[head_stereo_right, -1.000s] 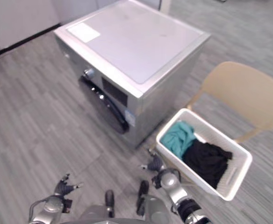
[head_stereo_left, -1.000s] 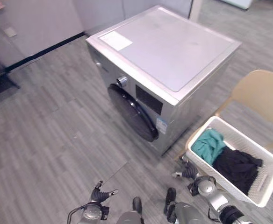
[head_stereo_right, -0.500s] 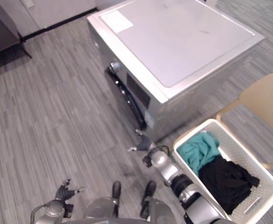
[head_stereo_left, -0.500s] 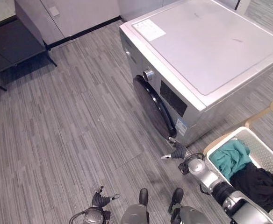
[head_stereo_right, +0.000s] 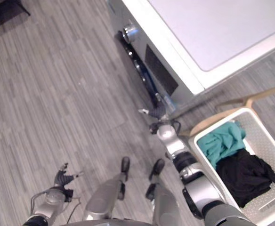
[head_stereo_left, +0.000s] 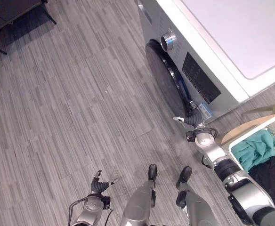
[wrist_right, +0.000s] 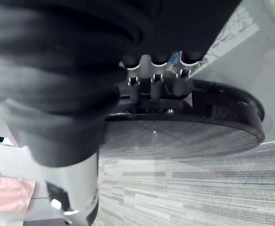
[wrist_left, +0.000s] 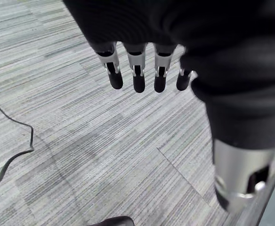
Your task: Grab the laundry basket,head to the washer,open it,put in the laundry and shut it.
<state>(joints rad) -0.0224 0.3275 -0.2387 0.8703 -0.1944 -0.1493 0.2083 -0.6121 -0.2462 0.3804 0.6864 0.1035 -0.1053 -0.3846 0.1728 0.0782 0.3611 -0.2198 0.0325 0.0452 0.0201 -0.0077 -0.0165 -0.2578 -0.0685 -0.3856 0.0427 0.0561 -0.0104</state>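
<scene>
One washer [head_stereo_left: 231,42] stood with its door [head_stereo_left: 168,80] closed. The right hand [head_stereo_left: 190,119] reached the door's edge, fingers [wrist_right: 155,82] seemingly hooked there. One basket [head_stereo_right: 264,188] beside the washer held two clothes. The left hand [wrist_left: 142,70] hung open.

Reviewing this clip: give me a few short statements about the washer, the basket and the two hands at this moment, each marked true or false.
1. The washer door is wide open. False: it sits closed against the washer front.
2. The right hand is at the lower edge of the door. True.
3. The laundry basket is empty. False: a teal garment and a black garment lie in it.
4. The left hand grips the basket. False: it hangs over bare floor, fingers straight, holding nothing.
5. The basket stands beside the washer, by a chair. True.
</scene>
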